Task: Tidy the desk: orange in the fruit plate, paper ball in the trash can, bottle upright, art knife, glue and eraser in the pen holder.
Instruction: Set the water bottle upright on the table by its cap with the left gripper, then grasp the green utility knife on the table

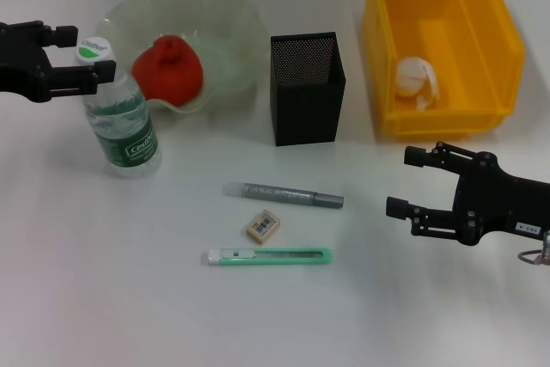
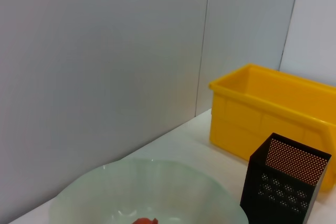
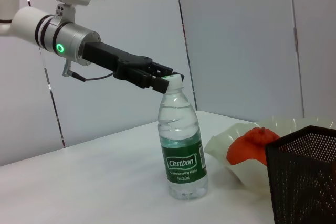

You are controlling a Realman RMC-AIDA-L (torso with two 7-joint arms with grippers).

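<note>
The clear bottle (image 1: 125, 122) with a green label stands upright at the left, also seen as bottle (image 3: 181, 150). My left gripper (image 1: 93, 56) is open at its white cap, shown as left gripper (image 3: 167, 78) from the side. The orange (image 1: 168, 66) lies in the pale green fruit plate (image 1: 232, 6). A paper ball (image 1: 417, 82) rests in the yellow trash can (image 1: 507, 40). The grey glue (image 1: 284, 195), eraser (image 1: 263, 226) and green art knife (image 1: 268, 256) lie on the table in front of the black mesh pen holder (image 1: 308, 88). My right gripper (image 1: 406, 182) hovers open to their right, holding nothing.
The white table runs back to a grey wall. The pen holder (image 2: 286, 182) stands between the plate (image 2: 142, 192) and the trash can (image 2: 273, 108). Bare table lies in front of the knife and between the glue and my right gripper.
</note>
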